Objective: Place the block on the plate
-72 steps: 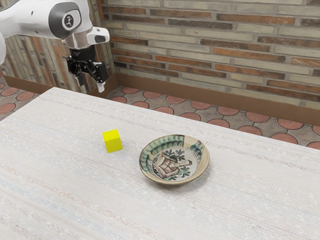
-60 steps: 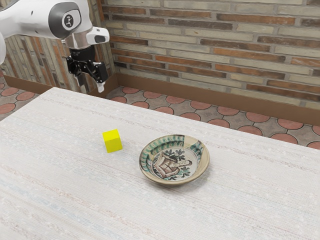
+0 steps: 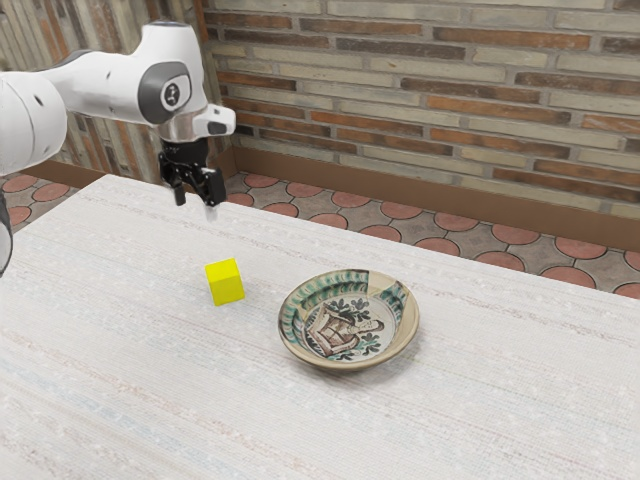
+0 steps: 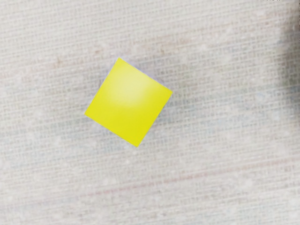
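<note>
Arm in from the exterior view's left, hand pointing down. Claw (image 3: 196,204) well above the surface (image 3: 130,370), fingers spread wide. Yellow block (image 3: 225,283) lower down, on the surface, near the patterned plate (image 3: 348,325).

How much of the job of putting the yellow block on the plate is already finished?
No part of the placing looks done: the yellow block sits on the table, beside the painted plate. Nothing is held; the hand hovers open above the table. Left to do: grasp the block, lift it, set it on the plate.
</note>
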You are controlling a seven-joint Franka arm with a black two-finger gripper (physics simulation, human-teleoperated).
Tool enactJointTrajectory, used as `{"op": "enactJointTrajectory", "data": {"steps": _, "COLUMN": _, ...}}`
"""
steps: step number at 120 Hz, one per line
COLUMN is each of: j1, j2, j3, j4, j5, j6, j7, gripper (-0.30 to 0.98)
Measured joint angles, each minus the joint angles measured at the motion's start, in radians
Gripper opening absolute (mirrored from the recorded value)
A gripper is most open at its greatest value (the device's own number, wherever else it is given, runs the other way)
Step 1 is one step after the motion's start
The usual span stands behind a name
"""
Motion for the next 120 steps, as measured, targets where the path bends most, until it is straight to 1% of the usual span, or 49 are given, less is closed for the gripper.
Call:
{"op": "enactJointTrajectory", "data": {"steps": 16, "j1": 0.003, "j2": 0.068, "j3": 0.001, "j4": -0.009, "j5": -0.013, "j6": 0.091, "j7": 0.134, "gripper": 0.69}}
{"op": "enactJointTrajectory", "data": {"steps": 35, "j1": 0.035, "j2": 0.136, "j3": 0.002, "j4": -0.01, "j5": -0.019, "j6": 0.146, "j7": 0.265, "gripper": 0.69}}
{"op": "enactJointTrajectory", "data": {"steps": 48, "j1": 0.03, "j2": 0.155, "j3": 0.001, "j4": -0.023, "j5": -0.014, "j6": 0.169, "j7": 0.352, "gripper": 0.69}}
{"op": "enactJointTrajectory", "data": {"steps": 57, "j1": 0.013, "j2": 0.159, "j3": 0.0, "j4": -0.065, "j5": -0.001, "j6": 0.221, "j7": 0.406, "gripper": 0.69}}
{"op": "enactJointTrajectory", "data": {"steps": 87, "j1": 0.014, "j2": 0.228, "j3": -0.005, "j4": -0.066, "j5": 0.007, "j6": 0.349, "j7": 0.544, "gripper": 0.69}}
{"op": "enactJointTrajectory", "data": {"steps": 102, "j1": 0.018, "j2": 0.251, "j3": -0.01, "j4": -0.065, "j5": -0.018, "j6": 0.404, "j7": 0.61, "gripper": 0.69}}
{"op": "enactJointTrajectory", "data": {"steps": 120, "j1": 0.026, "j2": 0.259, "j3": -0.011, "j4": -0.074, "j5": -0.031, "j6": 0.439, "j7": 0.672, "gripper": 0.69}}
